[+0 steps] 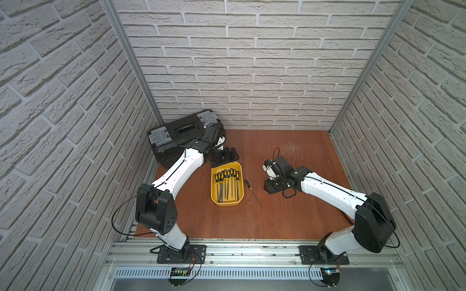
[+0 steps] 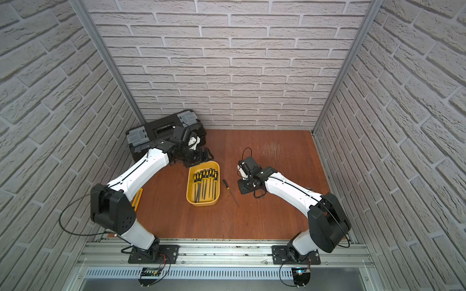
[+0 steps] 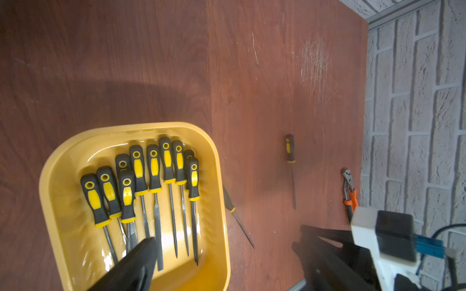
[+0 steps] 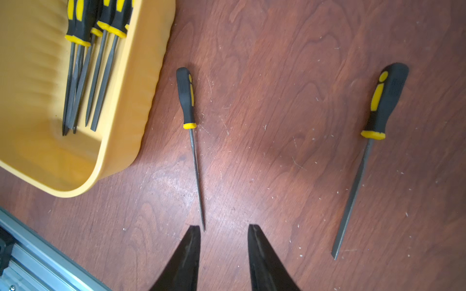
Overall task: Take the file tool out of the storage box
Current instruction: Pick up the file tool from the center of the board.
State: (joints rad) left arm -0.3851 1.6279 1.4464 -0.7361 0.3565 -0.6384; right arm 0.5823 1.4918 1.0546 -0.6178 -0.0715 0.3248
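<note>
In a top view, a file tool (image 1: 253,192) lies on the surface (image 1: 290,221) just beside the storage box (image 1: 227,203). In the left wrist view, the left end effector (image 3: 227,252) is spread wide and empty, one finger over the boxed files (image 3: 156,191). In the right wrist view, the right end effector (image 4: 224,229) is parted and empty, one fingertip just beside the file tool's point.

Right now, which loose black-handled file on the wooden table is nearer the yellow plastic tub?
The thin needle-like file, just beside the yellow tub's wall; the broader flat file lies farther off.
</note>
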